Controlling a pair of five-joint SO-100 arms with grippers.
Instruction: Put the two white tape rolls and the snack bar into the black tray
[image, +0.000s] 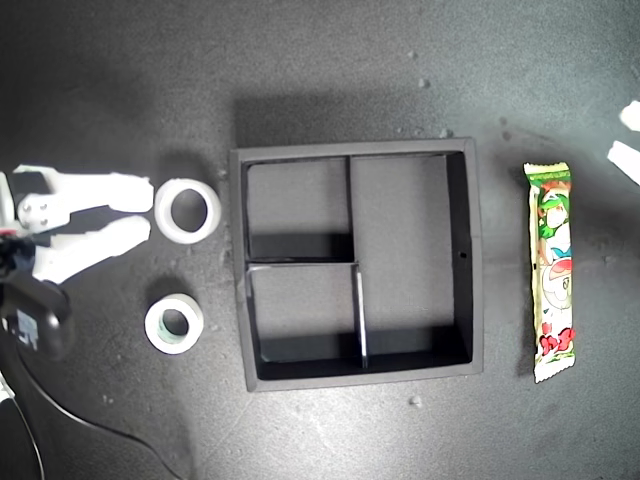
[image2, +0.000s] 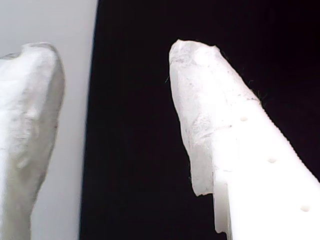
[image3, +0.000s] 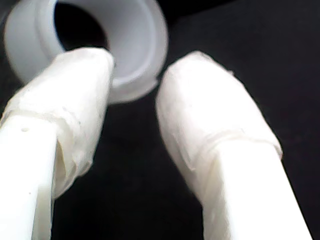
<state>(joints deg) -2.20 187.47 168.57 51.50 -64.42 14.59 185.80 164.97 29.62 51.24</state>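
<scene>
Black, matte and faintly speckled with pale crumbs, the tabletop (image: 330, 60) fills the whole exterior view; no wall or room shows beyond it. In the first wrist view a pale grey strip runs along one side of the black surface; I cannot tell what it is.

The black tray (image: 474, 260) sits near the middle of the tabletop, square, with two small compartments toward the exterior view's left and one long compartment toward its right. All three hold nothing.

The snack bar (image: 553, 272) lies flat, well apart from the tray, toward the exterior view's right edge, its length parallel to the tray's wall.

My second gripper (image: 143, 208) reaches in from the exterior view's left edge, jaws spread, tips just at the wider tape roll (image: 188, 210), which lies beside the tray's left wall. The smaller tape roll (image: 174, 324) lies nearer the exterior view's bottom, apart from both.

My first gripper (image2: 117, 120) has its jaws spread over bare black surface, pinching nothing.
</scene>
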